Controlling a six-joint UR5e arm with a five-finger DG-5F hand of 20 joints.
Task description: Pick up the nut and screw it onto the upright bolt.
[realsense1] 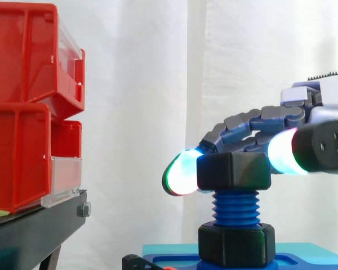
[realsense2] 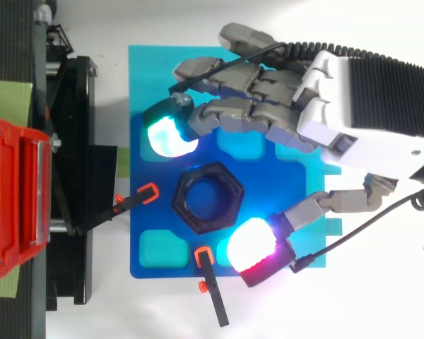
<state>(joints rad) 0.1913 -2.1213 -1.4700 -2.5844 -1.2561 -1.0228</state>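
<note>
White curtain hangs behind the work, with red bins [realsense1: 28, 107] stacked on a black stand [realsense1: 34, 225] at the left of the side view. Just right of them a blue base plate [realsense2: 150, 78] carries the upright blue bolt [realsense1: 235, 205], held down by two small black clamps with orange tips [realsense2: 147, 193]. A black base nut [realsense1: 236, 244] sits at the foot of the bolt. The nut [realsense1: 234, 171], black and six-sided, sits level on the top of the threads, well above the base nut. The robot hand [realsense2: 325, 92] reaches in from the right with curled fingers, spread open around the nut. One glowing fingertip [realsense1: 183, 171] lies off its far left side and the thumb pad [realsense2: 254, 247] off the opposite side.
</note>
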